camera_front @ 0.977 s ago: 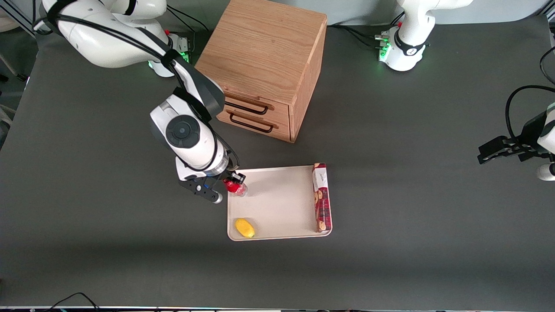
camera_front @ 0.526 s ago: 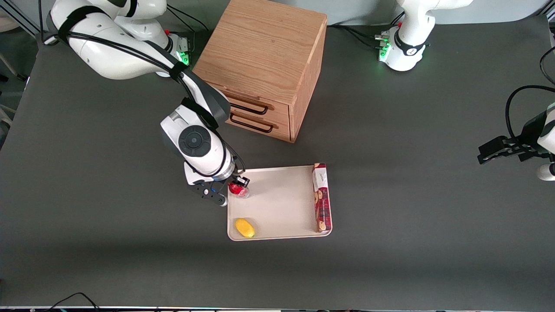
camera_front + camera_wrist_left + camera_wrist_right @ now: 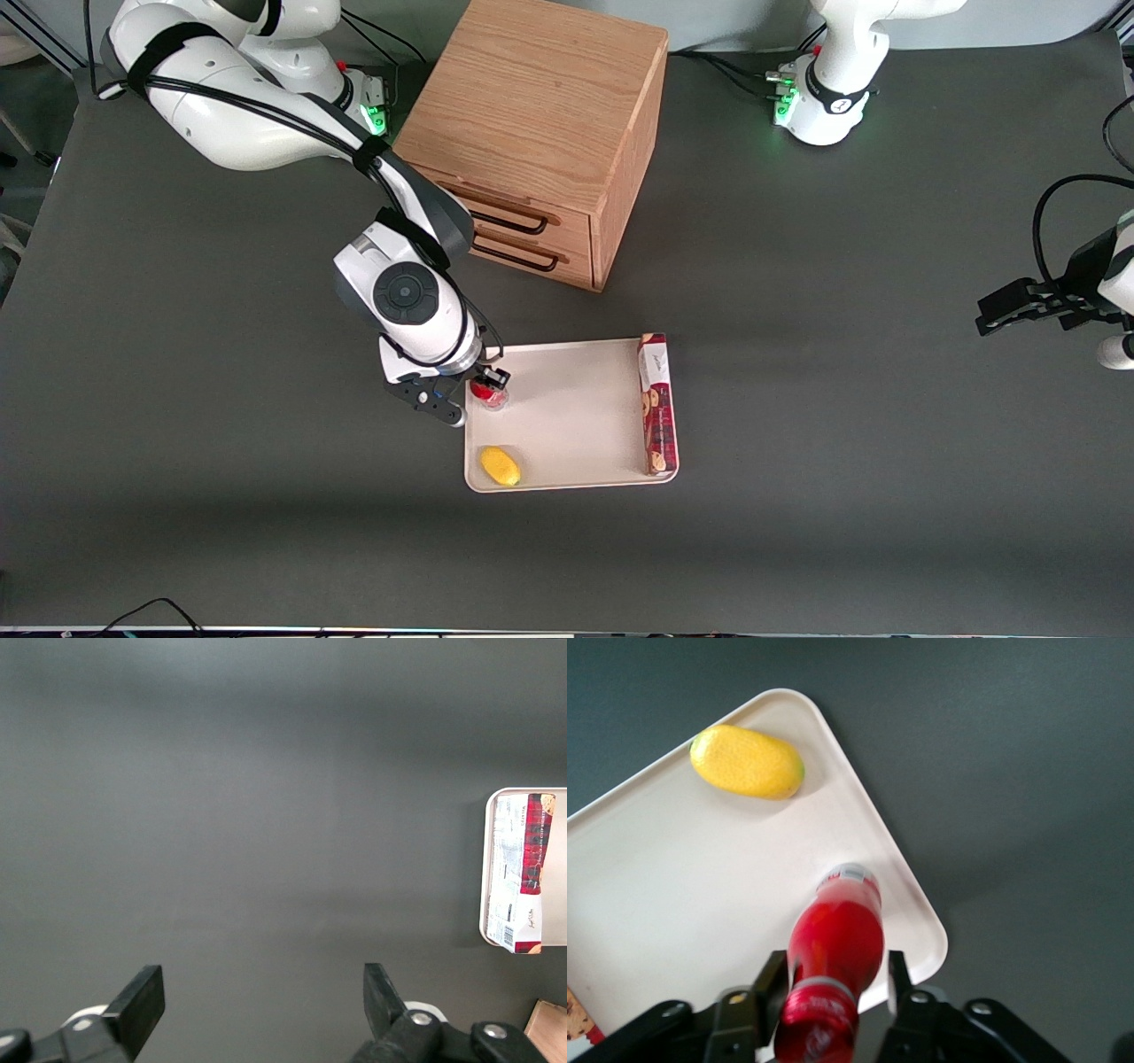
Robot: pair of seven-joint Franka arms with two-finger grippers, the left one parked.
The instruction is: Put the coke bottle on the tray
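The coke bottle [image 3: 489, 392], small and red with a red cap, stands on the off-white tray [image 3: 576, 416] close to the corner nearest the working arm's end and farthest from the front camera. My right gripper [image 3: 486, 386] is over that corner, opening to let go of the coke bottle [image 3: 835, 943], one dark finger [image 3: 772, 979] on each side of its upper body. The bottle's silvery base rests on or just above the tray [image 3: 673, 895] floor, just inside the rim.
A yellow lemon-shaped item [image 3: 500, 466] lies in the tray corner nearer the front camera. A long red cookie box [image 3: 657, 404] lies along the tray's edge toward the parked arm. A wooden drawer box [image 3: 542, 133] stands farther from the camera, drawers shut.
My gripper has lowered the bottle over the same tray corner.
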